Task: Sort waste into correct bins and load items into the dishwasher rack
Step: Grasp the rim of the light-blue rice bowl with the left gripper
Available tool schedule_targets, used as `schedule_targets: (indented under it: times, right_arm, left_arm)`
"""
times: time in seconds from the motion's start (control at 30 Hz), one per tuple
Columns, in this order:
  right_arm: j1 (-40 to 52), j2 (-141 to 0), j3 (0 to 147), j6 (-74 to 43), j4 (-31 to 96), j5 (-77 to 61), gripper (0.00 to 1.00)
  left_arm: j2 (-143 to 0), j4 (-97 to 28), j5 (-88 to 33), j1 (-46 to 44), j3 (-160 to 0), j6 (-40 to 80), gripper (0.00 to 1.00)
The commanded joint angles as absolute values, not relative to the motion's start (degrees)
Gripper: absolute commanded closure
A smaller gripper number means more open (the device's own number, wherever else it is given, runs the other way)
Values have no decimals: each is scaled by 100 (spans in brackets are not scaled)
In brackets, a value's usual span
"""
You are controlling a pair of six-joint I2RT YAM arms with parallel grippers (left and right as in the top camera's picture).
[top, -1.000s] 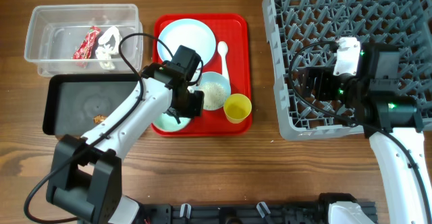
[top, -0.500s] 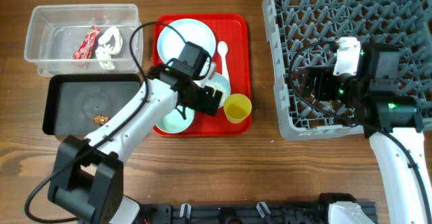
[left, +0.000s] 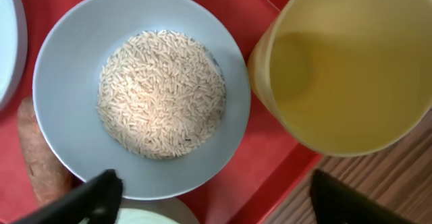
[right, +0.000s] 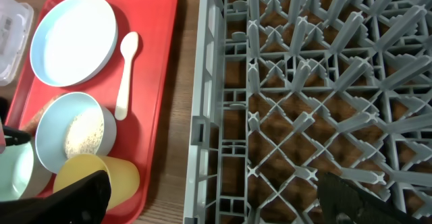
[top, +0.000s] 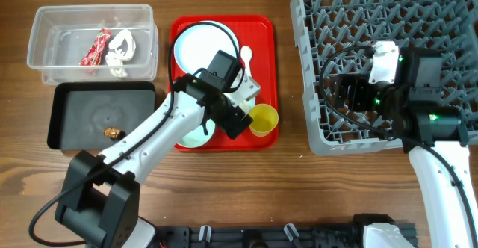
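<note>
Along the near edge of the red tray [top: 265, 31], a pale green bowl [top: 196, 134] and a yellow cup [top: 263, 119] sit side by side. The left gripper [left: 219, 197] hangs just above and between them, jaws spread wide and holding nothing. Right under its camera is the bowl of rice [left: 142, 82], almost touching the cup's wall. A brown lump [left: 40, 156] lies on the tray at the bowl's other side. Overhead, the left wrist blocks nearly all of the rice bowl. Beyond it lie a white spoon [top: 246, 61] and a white plate [top: 196, 42]. Left of the tray, the black bin [top: 60, 98] holds a brown scrap [top: 110, 132]. The clear bin [top: 45, 24] behind it holds a red wrapper [top: 95, 48] and white crumpled waste [top: 119, 52]. To the right, the right gripper [right: 212, 200] hovers over the near left part of the dishwasher rack [top: 336, 9], fingers apart and empty. A second ago the left gripper sat over the green bowl and the rice was in plain sight. It has since swung right toward the cup. The right arm has not moved.
</note>
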State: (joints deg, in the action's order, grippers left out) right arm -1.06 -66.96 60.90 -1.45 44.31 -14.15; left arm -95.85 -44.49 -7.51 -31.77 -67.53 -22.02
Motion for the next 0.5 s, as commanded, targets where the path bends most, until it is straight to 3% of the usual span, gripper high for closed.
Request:
schedule_targets:
  times: [0.0, 0.37, 0.47]
  right_arm:
    - [-75, -6742, 6180, -211, 4423, -1514, 0]
    - [-75, -6742, 6180, -211, 4423, -1514, 0]
    - [-75, -6742, 6180, -209, 4425, -1514, 0]
  left_arm:
    - [-9601, -4388, -816, -3177, -6847, -2773, 22]
    - [-10274, -4254, -937, -3177, -6847, -2792, 24]
    - [-10401, -4215, -939, -3177, -6847, -2790, 31]
